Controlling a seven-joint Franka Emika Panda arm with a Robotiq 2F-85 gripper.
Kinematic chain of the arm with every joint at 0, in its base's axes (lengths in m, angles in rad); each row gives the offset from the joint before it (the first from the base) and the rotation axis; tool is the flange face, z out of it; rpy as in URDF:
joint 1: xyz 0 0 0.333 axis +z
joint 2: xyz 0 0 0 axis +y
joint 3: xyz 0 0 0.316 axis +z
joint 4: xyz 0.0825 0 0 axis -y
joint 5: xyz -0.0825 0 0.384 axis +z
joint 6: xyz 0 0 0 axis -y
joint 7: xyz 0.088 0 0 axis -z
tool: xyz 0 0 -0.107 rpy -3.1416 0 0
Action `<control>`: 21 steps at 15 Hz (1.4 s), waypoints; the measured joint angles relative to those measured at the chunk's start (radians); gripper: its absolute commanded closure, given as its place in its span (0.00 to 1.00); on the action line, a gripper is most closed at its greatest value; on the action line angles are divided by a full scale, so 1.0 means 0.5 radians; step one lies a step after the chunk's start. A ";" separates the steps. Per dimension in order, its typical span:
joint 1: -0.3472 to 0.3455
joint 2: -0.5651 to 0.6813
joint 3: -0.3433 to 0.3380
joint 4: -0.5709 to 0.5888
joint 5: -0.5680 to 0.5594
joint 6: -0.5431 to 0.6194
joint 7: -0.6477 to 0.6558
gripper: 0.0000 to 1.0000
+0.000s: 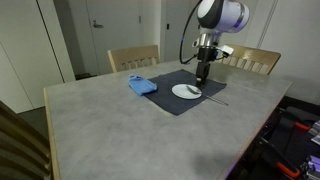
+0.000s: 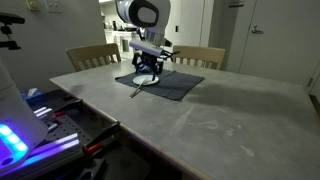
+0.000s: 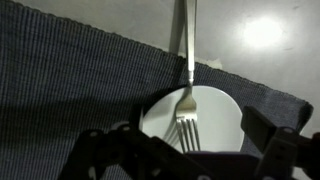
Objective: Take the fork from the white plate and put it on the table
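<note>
A silver fork (image 3: 186,95) lies with its tines on the small white plate (image 3: 222,112) and its handle reaching out over the dark placemat (image 3: 70,90) onto the table. In both exterior views the plate (image 1: 187,91) (image 2: 146,79) sits on the placemat, and the fork handle (image 1: 217,99) (image 2: 135,92) sticks out from it. My gripper (image 3: 185,152) (image 1: 204,74) (image 2: 150,68) hangs just above the plate, open and empty. One finger is on each side of the tines.
A blue cloth (image 1: 142,85) lies on the placemat's corner beside the plate. The grey table (image 1: 110,125) has two wooden chairs (image 1: 133,57) behind it. Equipment with lit parts (image 2: 25,135) stands past the table's edge.
</note>
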 measured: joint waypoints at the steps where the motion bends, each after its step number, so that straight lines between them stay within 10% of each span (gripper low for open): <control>1: -0.030 0.044 0.022 0.019 0.000 0.004 -0.001 0.00; 21: -0.044 0.138 0.113 0.072 -0.481 0.024 0.318 0.00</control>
